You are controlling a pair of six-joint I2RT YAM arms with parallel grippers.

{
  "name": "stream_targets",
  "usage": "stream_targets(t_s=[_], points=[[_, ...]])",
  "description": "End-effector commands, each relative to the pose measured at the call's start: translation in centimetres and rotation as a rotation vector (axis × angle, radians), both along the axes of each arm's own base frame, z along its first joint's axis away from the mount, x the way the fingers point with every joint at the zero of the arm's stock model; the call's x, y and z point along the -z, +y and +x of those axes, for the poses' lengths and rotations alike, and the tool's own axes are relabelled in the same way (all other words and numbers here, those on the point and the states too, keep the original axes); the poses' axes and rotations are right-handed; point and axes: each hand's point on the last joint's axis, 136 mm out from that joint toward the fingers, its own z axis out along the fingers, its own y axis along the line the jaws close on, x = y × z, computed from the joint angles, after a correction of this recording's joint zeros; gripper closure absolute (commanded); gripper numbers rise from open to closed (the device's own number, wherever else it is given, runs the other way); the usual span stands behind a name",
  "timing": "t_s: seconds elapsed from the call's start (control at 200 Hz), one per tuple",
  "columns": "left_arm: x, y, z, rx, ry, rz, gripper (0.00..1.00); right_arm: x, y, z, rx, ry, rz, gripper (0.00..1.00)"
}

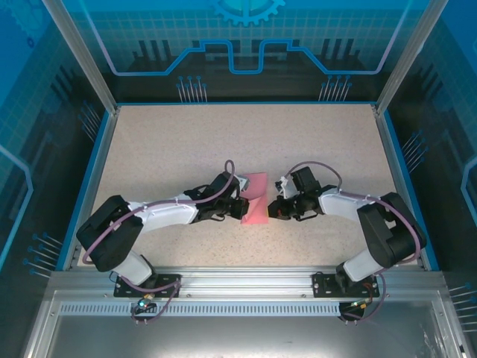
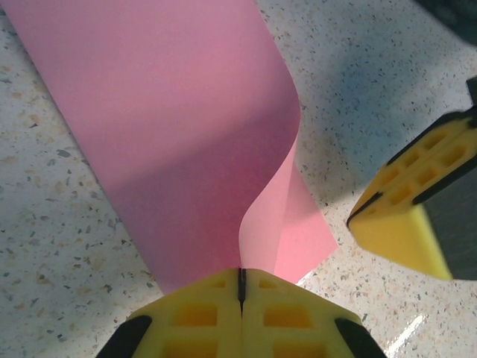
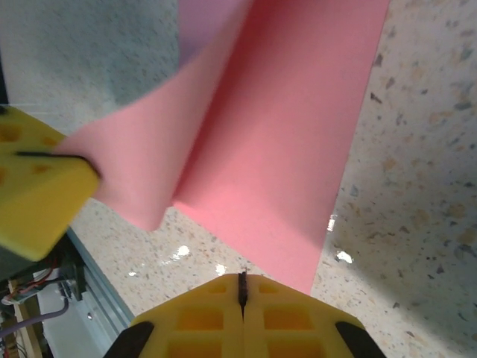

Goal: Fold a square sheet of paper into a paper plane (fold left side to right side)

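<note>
Pinching the curled-up left edge of the paper (image 1: 257,192) in the left gripper (image 2: 241,282), at the middle of the table (image 1: 186,142). Pressing the right gripper (image 3: 242,287) together on nothing, low over the table.

Speckled beige tabletop (image 1: 186,142) with a blue rim (image 1: 246,103), boxed in by glossy blue panels (image 1: 246,45) printed with circuit lines and a gear (image 1: 247,9). Silver posts (image 1: 80,56) rise from the far corners, and a metal rail (image 1: 246,282) runs along the near edge. Light glints off the surface.
</note>
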Motion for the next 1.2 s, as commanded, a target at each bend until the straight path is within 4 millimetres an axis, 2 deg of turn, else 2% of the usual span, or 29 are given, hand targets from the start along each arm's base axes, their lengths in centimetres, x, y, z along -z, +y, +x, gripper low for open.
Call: stream_targets(t_s=[0.0, 0.275, 0.555, 1.195], points=[[-0.7, -0.1, 0.2, 0.017, 0.003, -0.009, 1.0, 1.0, 0.1, -0.2, -0.002, 0.009, -0.037, 1.0], [0.1, 0.5, 1.0, 0.026, 0.006, 0.052, 1.0, 2.5, 0.1, -0.9, -0.026, 0.046, -0.08, 1.0], [1.0, 0.6, 2.1, 0.034, 0.01, 0.085, 1.0, 3.4, -0.8, -1.5, -0.036, 0.074, -0.147, 1.0], [3.3, 0.6, 3.6, 0.042, 0.045, 0.135, 1.0, 3.7, -1.1, -2.0, -0.049, 0.088, -0.167, 1.0]])
